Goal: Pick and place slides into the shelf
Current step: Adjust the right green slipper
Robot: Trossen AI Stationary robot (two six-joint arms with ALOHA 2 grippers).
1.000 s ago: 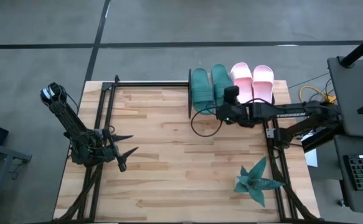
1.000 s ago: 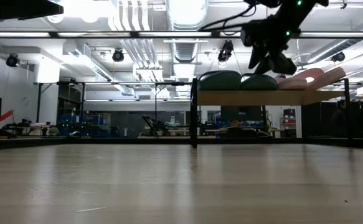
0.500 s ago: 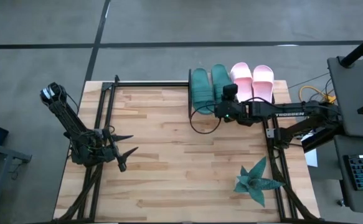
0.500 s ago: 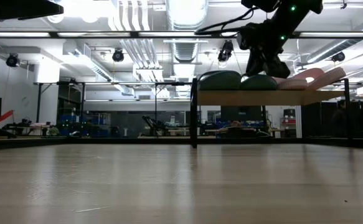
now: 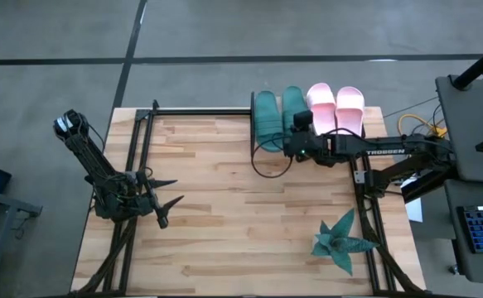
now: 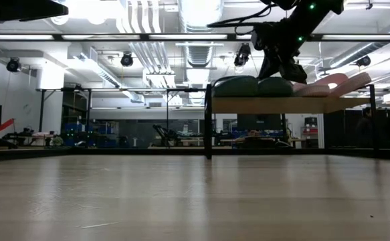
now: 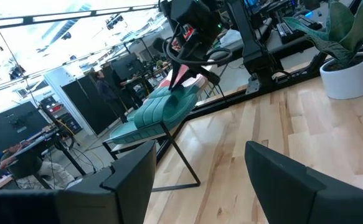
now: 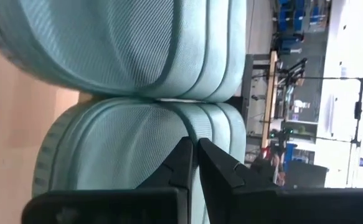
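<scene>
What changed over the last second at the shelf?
The right hand slid along the shelf toward the teal slides and its fingers shut, empty, above the inner teal slide. The pink slides, plant and open left hand stayed put.

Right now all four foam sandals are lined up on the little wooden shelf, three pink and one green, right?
Not quite: the high view shows two pale pink foam sandals and two dark teal green ones, all four on the little wooden shelf.
</scene>
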